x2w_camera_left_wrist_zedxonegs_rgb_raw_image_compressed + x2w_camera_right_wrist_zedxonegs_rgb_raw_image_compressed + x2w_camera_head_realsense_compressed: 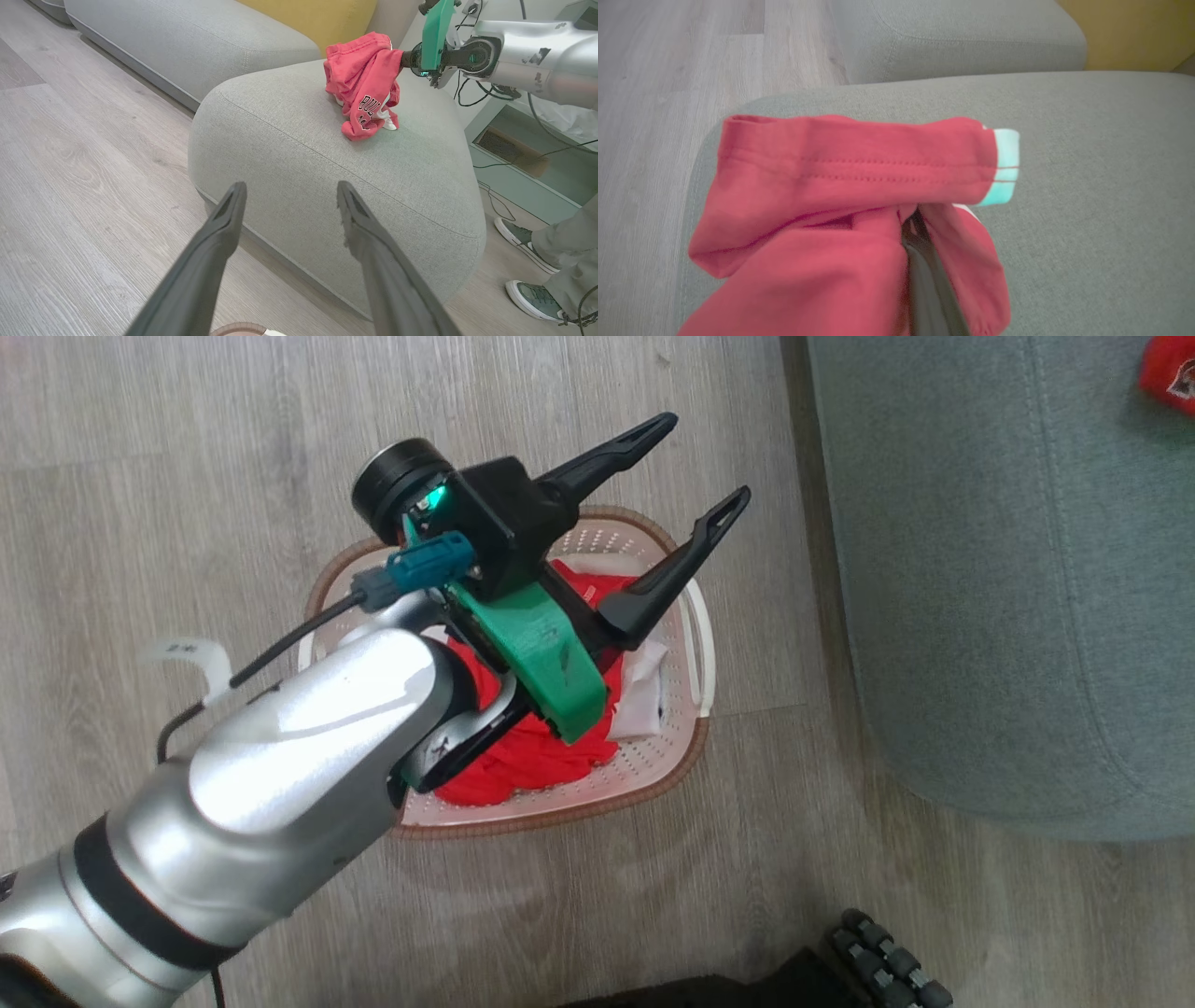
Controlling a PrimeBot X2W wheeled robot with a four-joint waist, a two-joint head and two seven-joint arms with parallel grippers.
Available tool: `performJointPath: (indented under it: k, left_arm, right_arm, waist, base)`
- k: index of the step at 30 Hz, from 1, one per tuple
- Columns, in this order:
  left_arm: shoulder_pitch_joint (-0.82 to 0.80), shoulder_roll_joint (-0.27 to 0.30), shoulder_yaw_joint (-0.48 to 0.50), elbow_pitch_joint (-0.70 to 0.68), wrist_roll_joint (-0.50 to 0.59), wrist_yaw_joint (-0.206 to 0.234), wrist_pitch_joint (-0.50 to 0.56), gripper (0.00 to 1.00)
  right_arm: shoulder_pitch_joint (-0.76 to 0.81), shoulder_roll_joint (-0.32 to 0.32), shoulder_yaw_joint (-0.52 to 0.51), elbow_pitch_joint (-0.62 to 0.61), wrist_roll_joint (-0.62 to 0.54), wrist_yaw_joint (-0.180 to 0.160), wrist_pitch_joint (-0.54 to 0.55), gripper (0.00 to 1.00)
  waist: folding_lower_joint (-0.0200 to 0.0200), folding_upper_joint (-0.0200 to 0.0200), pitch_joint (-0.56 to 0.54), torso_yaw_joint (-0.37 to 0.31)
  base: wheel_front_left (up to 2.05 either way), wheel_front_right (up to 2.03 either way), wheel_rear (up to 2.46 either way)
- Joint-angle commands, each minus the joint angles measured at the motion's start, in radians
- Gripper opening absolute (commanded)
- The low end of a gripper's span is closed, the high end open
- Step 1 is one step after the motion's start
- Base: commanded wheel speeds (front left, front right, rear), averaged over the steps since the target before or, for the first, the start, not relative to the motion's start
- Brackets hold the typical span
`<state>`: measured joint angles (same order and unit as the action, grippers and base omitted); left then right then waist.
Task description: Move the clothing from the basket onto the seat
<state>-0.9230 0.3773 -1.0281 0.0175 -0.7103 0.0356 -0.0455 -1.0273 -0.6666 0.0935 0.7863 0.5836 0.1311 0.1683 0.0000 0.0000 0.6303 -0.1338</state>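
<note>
1. Right claw [405, 59], clamped on the jersey [362, 84], holds it up with its lower folds touching the seat [303, 140]. Cloth draped over the fingers could snag on release and be dragged off the cushion.
2. Left claw [705, 457], fingers apart and empty, hangs over the basket [653, 775], where the red garment [523, 756] lies against a white sheet [644, 691]. A broad pinch could catch the sheet too, or lift the light basket.

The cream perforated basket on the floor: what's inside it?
A crumpled bright red fabric garment and, beside it, a white sheet. The robot's open left gripper and silver forearm hang over the basket, hiding whatever lies beneath them.
</note>
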Motion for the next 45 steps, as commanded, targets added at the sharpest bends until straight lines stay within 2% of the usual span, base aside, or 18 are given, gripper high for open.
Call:
performJointPath:
  k: [1,7,25,30,35,45]
  left_arm:
    - [-0.021,0.011,0.035,-0.023,-0.011,0.0,-0.006,1.0]
    - [-0.011,0.008,0.033,-0.011,-0.018,0.001,-0.014,1.0]
    - [0.097,0.023,0.033,0.035,-0.07,0.023,-0.063,1.0]
    - [0.139,0.021,0.039,0.042,-0.091,0.037,-0.089,1.0]
    - [0.18,0.018,0.054,0.053,-0.115,0.054,-0.119,1.0]
    - [0.282,0.047,0.096,0.064,-0.159,0.099,-0.167,1.0]
  right_arm:
    - [0.034,-0.049,0.005,-0.012,0.01,0.0,0.012,1.0]
    - [0.041,-0.061,0.051,0.016,0.049,0.0,0.079,1.0]
    - [0.13,-0.145,0.275,-0.078,0.214,0.0,0.179,1.0]
    - [0.157,-0.188,0.312,-0.13,0.243,0.0,0.126,1.0]
    - [0.19,-0.22,0.312,-0.162,0.233,0.0,0.005,1.0]
    - [0.349,-0.193,0.227,-0.226,0.185,0.0,-0.191,1.0]
  waist:
    - [0.0,0.0,-0.009,-0.002]
    - [0.0,0.0,-0.042,-0.01]
    - [0.0,0.0,-0.259,-0.036]
    - [0.0,0.0,-0.33,-0.03]
    - [0.0,0.0,-0.398,-0.006]
    - [0.0,0.0,-0.535,0.07]
  base:
    - [0.0,0.0,0.0]
    - [0.0,0.0,0.0]
    - [0.0,0.0,0.0]
    - [0.0,0.0,0.0]
    - [0.0,0.0,0.0]
    - [0.0,0.0,0.0]
